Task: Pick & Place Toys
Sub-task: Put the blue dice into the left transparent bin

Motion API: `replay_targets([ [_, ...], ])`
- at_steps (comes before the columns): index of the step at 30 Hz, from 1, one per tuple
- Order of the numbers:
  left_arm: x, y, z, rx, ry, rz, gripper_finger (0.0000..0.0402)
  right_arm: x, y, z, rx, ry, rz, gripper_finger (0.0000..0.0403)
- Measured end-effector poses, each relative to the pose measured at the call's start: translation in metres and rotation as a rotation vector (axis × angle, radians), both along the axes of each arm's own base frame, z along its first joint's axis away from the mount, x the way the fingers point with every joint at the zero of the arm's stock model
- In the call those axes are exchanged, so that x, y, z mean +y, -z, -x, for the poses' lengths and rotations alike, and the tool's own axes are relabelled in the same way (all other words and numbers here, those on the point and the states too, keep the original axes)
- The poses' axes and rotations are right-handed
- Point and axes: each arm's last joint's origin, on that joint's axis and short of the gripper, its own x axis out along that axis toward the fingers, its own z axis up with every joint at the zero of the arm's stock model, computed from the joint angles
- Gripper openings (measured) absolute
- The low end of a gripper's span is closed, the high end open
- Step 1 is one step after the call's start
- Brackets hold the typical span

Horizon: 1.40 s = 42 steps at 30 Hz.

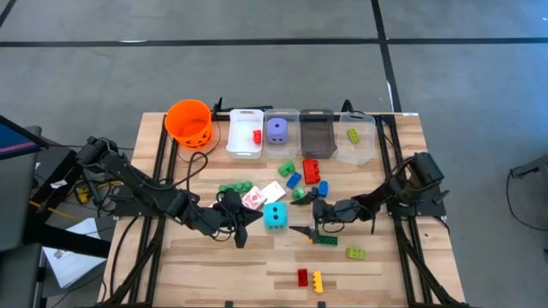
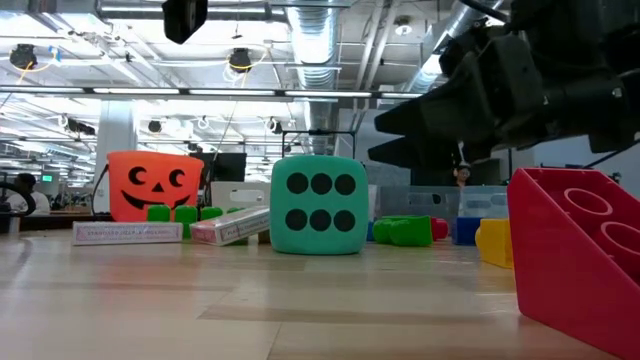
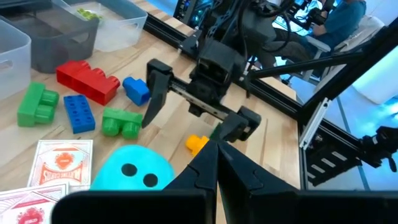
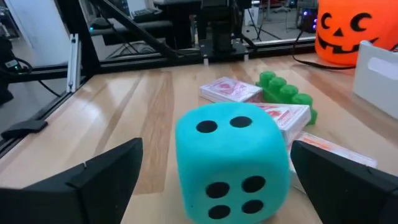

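Toys lie scattered over a pale wooden slatted table (image 1: pixel 214 257) seen from above. At the far left of the back row stands an orange plastic pumpkin-face bucket (image 1: pixel 188 121). Beside it runs a line of four bins: a white bin (image 1: pixel 244 133) holding a small red brick (image 1: pixel 256 136), a clear bin (image 1: pixel 279 131) holding a purple dotted die (image 1: pixel 276 129), a smoky grey bin (image 1: pixel 316 134), and a clear bin (image 1: pixel 356 137) holding a yellow-green brick (image 1: pixel 352 135).

Left of the table's middle, the left gripper (image 1: pixel 253 215) reaches inward with its fingers pressed together, holding nothing. Just beside it lie a long green studded brick (image 1: pixel 234 187) and red-and-white card packs (image 1: pixel 264 194). A large teal foam die with black dots (image 1: pixel 276 216) sits at the centre, between the two grippers. Behind it are a green brick (image 1: pixel 286 169), blue bricks (image 1: pixel 294 180) and a large red brick (image 1: pixel 314 169).

Right of the die, the right gripper (image 1: pixel 314 217) faces it with fingers spread wide, one to each side of the die in its wrist view, not touching it. Nearer the front edge lie a green brick (image 1: pixel 354 253), a red brick (image 1: pixel 302 276) and a yellow brick (image 1: pixel 318 281).
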Motion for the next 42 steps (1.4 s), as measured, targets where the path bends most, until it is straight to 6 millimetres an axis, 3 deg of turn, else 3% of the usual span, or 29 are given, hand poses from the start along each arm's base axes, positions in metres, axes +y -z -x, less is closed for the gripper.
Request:
replay_targets([
  [7, -0.007, 0.000, 0.003, -0.005, 0.025, 0.004, 0.0000, 0.000, 0.005, -0.008, 0.057, 0.008, 0.020, 0.0400],
  [19, -0.007, 0.000, 0.003, -0.005, 0.025, 0.005, 0.0000, -0.015, 0.008, -0.016, 0.118, 0.060, 0.036, 0.0400],
  [32, -0.007, 0.000, 0.003, -0.005, 0.024, 0.005, 0.0000, -0.024, 0.010, -0.019, 0.146, -0.012, 0.030, 0.0400],
  [42, -0.007, 0.000, 0.003, -0.004, 0.025, 0.005, 0.0000, -0.023, -0.001, -0.044, 0.180, -0.152, 0.073, 0.0400],
])
